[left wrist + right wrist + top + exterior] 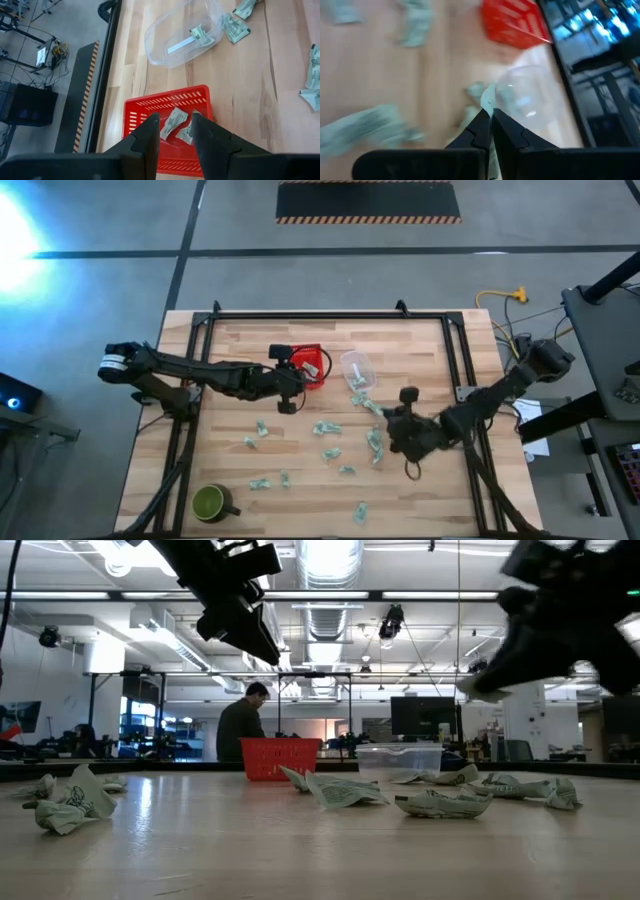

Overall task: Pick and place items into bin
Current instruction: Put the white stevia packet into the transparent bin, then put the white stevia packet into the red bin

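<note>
Several small pale green-and-white crumpled items (325,428) lie scattered on the wooden table, also seen in the low view (340,790). Two more items (174,121) lie inside the red basket (314,363). My left gripper (175,125) hangs open above the basket (150,102), touching nothing. My right gripper (488,114) is right of the table's middle (388,428), raised off the table in the low view (560,620), and shut on one item. My right gripper pinches one pale crumpled item between its two shut fingers. An end of the item (487,98) sticks out past the fingertips. The rest of the item is hidden by the fingers. The gripper is up off the table, so the item is lifted clear.
A clear plastic container (357,368) stands upright beside the basket on its right, with a piece inside (196,34). A green mug (208,502) stands near the near left corner. A black frame (330,313) borders the table. A person (240,725) stands beyond the far edge.
</note>
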You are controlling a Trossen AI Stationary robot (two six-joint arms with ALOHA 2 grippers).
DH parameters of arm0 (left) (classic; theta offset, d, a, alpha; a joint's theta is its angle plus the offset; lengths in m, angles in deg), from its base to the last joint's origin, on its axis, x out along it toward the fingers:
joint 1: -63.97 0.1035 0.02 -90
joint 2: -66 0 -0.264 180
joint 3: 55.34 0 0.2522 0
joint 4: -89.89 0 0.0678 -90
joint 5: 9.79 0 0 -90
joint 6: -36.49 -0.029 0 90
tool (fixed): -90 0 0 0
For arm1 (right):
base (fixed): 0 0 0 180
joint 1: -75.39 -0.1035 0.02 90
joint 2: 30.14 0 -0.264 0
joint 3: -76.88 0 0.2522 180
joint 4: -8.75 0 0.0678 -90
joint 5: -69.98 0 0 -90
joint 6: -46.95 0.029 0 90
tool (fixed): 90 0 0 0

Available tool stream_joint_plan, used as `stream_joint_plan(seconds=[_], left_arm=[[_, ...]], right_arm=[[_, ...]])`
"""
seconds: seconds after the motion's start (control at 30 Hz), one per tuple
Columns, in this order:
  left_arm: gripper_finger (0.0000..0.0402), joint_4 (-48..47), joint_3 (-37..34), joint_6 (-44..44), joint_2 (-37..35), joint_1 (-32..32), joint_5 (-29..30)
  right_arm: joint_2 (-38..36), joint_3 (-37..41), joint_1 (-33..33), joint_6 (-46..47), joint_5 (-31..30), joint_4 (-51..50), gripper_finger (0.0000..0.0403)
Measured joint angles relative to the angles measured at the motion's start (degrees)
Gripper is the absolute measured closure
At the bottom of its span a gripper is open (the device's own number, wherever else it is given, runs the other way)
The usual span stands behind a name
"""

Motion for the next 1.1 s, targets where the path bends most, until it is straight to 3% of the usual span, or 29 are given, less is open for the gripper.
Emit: stream_joint_plan(seconds=[0.13, 0.37, 0.67, 0.87, 1.1], left_arm=[[0.0304, 0.01, -0.02, 0.01, 0.0, 0.0, 0.0], [0.0304, 0.04, -0.02, 0.02, 0.0, 0.0, 0.0], [0.0304, 0.05, -0.13, 0.08, 0.0, 0.0, 0.0], [0.0304, -0.15, -0.17, 0.09, 0.0, 0.0, -0.04], [0.0304, -6.03, 0.07, 1.9, 0.0, -0.02, -0.17]], right_arm=[[-2.55, -0.52, 8.64, -4.21, 2.79, 1.33, 0.0394], [-5.08, -0.88, 25.77, -16.57, 23.54, 11.32, 0.0394], [-1.45, -0.83, 40.65, -19.39, 41.64, 16.32, 0.0394], [3.3, -0.81, 42.51, -21.38, 43.88, 20.98, 0.0386], [4.42, -1.56, 43.2, -22.09, 43.78, 21.31, 0.0317]])
